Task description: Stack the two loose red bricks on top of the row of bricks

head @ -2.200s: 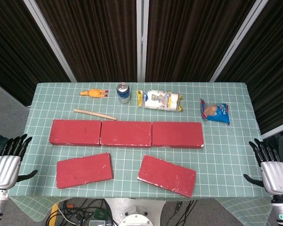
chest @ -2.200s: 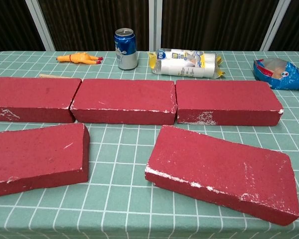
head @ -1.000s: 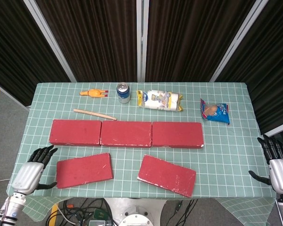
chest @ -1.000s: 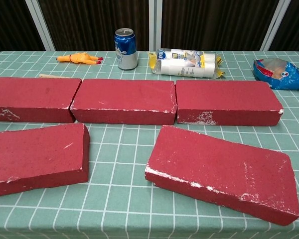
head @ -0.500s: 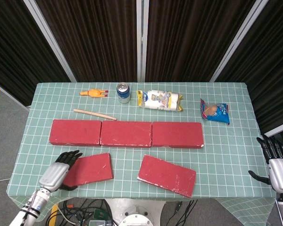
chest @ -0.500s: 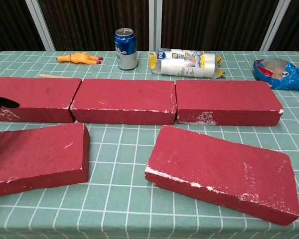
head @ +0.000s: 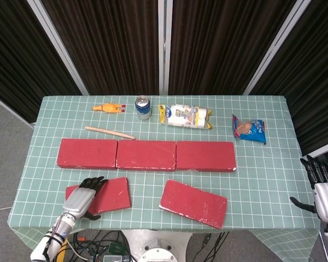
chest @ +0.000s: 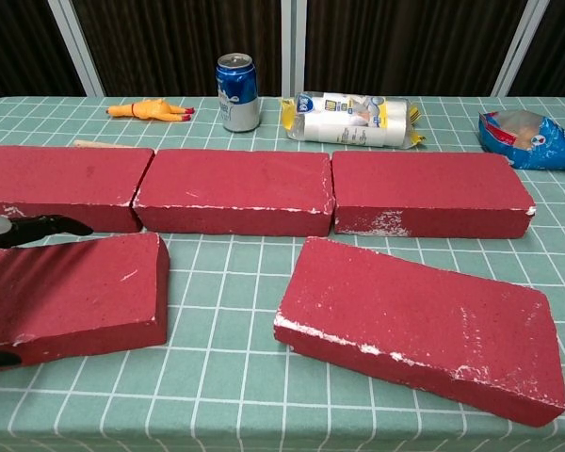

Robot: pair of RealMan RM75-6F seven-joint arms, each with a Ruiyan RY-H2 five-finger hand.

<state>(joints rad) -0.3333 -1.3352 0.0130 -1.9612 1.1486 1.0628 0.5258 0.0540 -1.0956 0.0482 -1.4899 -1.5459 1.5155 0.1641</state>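
Observation:
Three red bricks form a row (head: pixel 146 155) (chest: pixel 234 190) across the table's middle. In front of it lie two loose red bricks: the left brick (head: pixel 108 194) (chest: pixel 85 290) and the right brick (head: pixel 193 203) (chest: pixel 419 325), which lies askew. My left hand (head: pixel 82 198) (chest: pixel 19 231) hovers over the left brick's left part, fingers spread, holding nothing; whether it touches the brick is unclear. My right hand (head: pixel 322 191) stays open beyond the table's right edge, far from the bricks.
Along the back stand a soda can (head: pixel 143 107) (chest: pixel 237 91), a packet of wrapped goods (head: pixel 185 115) (chest: pixel 352 118), a blue snack bag (head: pixel 249 129) (chest: pixel 531 137), an orange rubber chicken (head: pixel 108 108) (chest: pixel 151 110) and a wooden stick (head: pixel 110 132).
My left hand has swung in from beside the table's left edge to above the left loose brick. The right hand has barely shifted. No brick has moved.

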